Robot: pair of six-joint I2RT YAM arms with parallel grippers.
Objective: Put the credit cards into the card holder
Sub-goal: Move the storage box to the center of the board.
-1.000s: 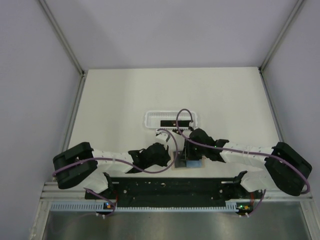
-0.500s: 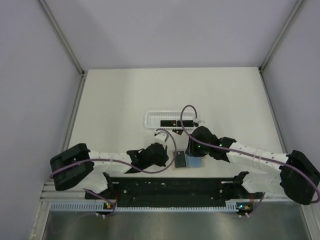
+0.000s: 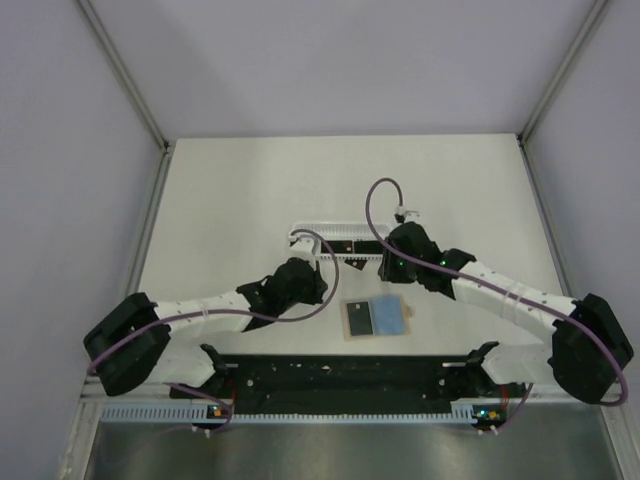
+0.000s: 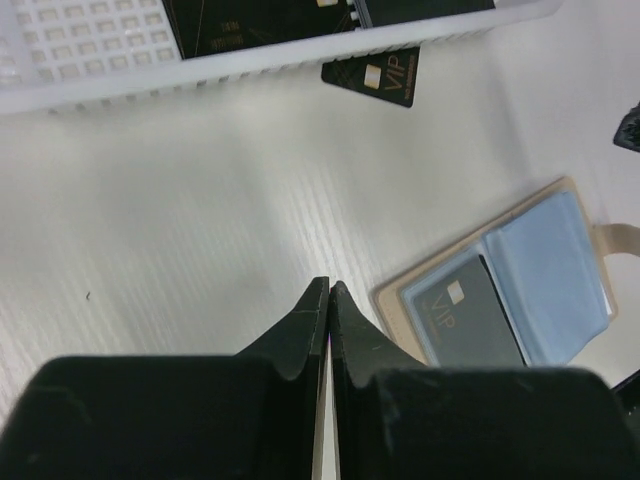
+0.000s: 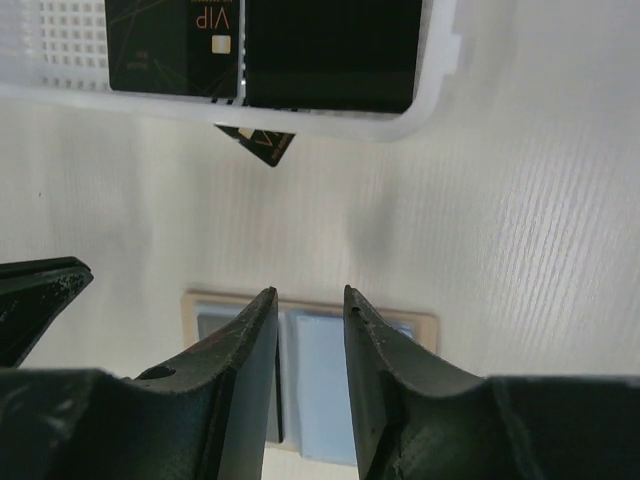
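One credit card lies flat just ahead of the spread, empty right pincer, card holder open beneath; probably lever its edge first. Left pincer is pressed together.

White tabletop, long white perforated basket lying on it, black VIP credit card partly under the basket's near wall, tan card holder lying open, nearer than the basket
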